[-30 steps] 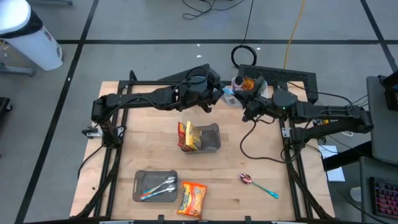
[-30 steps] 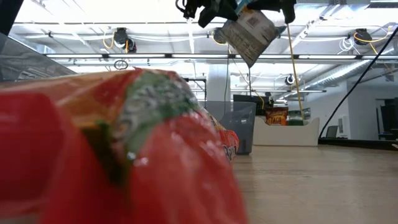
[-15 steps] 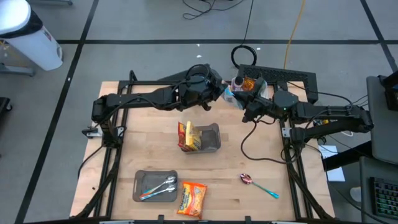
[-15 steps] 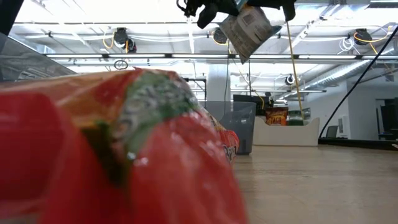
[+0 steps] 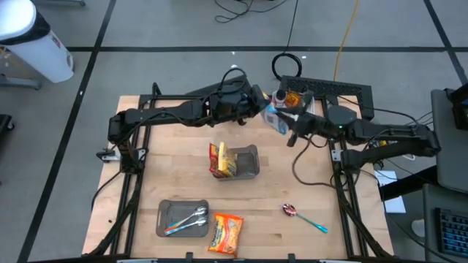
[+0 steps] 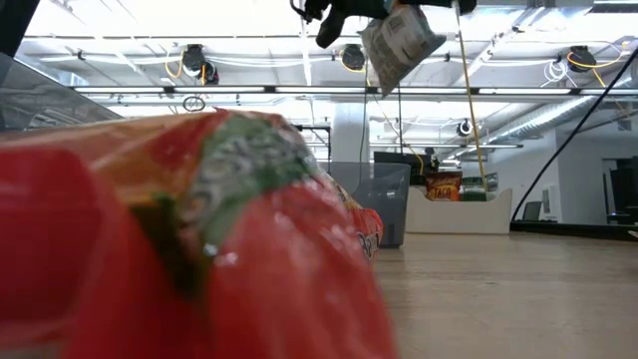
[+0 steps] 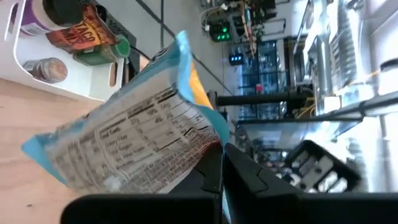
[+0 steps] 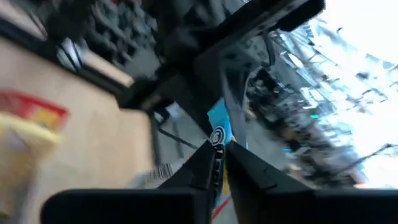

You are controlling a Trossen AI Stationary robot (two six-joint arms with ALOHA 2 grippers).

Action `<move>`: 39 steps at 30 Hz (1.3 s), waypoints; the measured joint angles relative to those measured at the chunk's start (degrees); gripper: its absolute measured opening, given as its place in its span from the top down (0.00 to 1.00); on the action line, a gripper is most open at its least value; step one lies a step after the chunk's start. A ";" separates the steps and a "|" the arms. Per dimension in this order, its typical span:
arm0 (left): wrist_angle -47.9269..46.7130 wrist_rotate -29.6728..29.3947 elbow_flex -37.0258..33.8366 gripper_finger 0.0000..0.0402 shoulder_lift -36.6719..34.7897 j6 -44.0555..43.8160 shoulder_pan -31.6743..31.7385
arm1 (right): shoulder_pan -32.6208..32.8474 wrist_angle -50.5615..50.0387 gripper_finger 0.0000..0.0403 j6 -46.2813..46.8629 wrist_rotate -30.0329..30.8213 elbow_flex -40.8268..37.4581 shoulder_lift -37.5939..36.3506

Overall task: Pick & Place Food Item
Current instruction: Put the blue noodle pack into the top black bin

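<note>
Blue snack packet (image 7: 130,149) up in air near table's far edge, pinched at edge by left gripper (image 7: 219,167), clamped tight. Right gripper (image 8: 217,160) close around same packet, whether gripping or opening can't be told, looks mid-handoff. Probably light, crinkly, slippery; best pinched at seam

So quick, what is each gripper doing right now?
Left gripper: closed on the blue snack packet, held up in the air.
Right gripper: cannot be told; its fingers sit close around the packet's edge.

You look straight down on the whole table (image 5: 168,183) from above. A second camera sits at tabletop height, facing the room. Wrist cameras look close past each arm's fingers, sharing the blue packet (image 7: 130,149).
</note>
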 joint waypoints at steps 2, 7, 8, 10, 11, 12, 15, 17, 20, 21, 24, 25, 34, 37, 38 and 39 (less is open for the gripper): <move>-0.35 1.01 0.00 0.99 0.00 1.74 0.25 | -0.10 -0.45 0.87 5.46 -2.46 0.00 -1.42; -0.67 5.19 0.00 0.99 0.00 5.77 1.64 | -0.52 -1.57 0.66 13.77 -3.75 0.00 -5.33; -0.65 6.13 0.00 1.00 0.00 6.50 1.92 | -0.52 -2.20 0.62 14.65 -3.55 0.00 -5.95; -0.66 8.14 -0.01 1.00 -0.28 7.85 2.36 | -0.52 -3.77 0.54 16.52 -2.84 0.00 -7.14; -0.71 9.01 -0.02 1.00 -0.50 8.87 2.58 | -0.52 -4.32 0.51 17.61 -1.87 0.00 -7.62; -0.68 9.62 -0.02 1.00 -0.82 10.08 2.77 | -0.52 -4.81 0.48 18.71 -1.24 0.00 -8.09; -1.85 11.09 -0.02 1.00 -2.67 13.94 3.46 | -0.71 -7.15 0.42 20.47 0.64 0.00 -9.22; -3.84 12.00 -0.02 1.00 -4.44 16.57 3.73 | -0.85 -8.41 0.40 21.07 0.95 0.00 -9.64; -9.05 12.08 -0.02 1.00 -7.69 20.35 3.75 | -0.85 -10.28 0.38 22.46 0.95 0.00 -9.86; -10.72 12.08 -0.02 1.00 -8.78 21.18 3.56 | -0.83 -10.91 0.38 22.80 0.92 0.00 -9.85; -15.19 11.96 -0.02 1.00 -11.51 22.20 2.42 | -0.83 -12.49 0.39 24.11 0.89 0.00 -9.52; -16.44 11.96 -0.02 1.00 -12.37 22.56 1.84 | -0.83 -13.15 0.39 24.42 0.89 0.00 -9.39; -23.65 4.55 0.00 1.00 -15.04 24.83 -6.77 | -0.82 -12.61 0.43 26.58 0.82 -2.93 -8.68; -24.78 -0.88 0.00 1.00 -15.06 24.64 -9.91 | -0.83 -12.61 0.44 28.22 0.73 -4.26 -8.66; -25.30 -2.70 0.00 1.00 -15.06 24.71 -10.80 | -0.81 -12.63 0.44 28.81 0.72 -4.64 -8.64; -26.25 -4.59 0.00 1.00 -15.06 24.83 -11.58 | -0.83 -12.62 0.44 29.40 0.72 -5.01 -8.64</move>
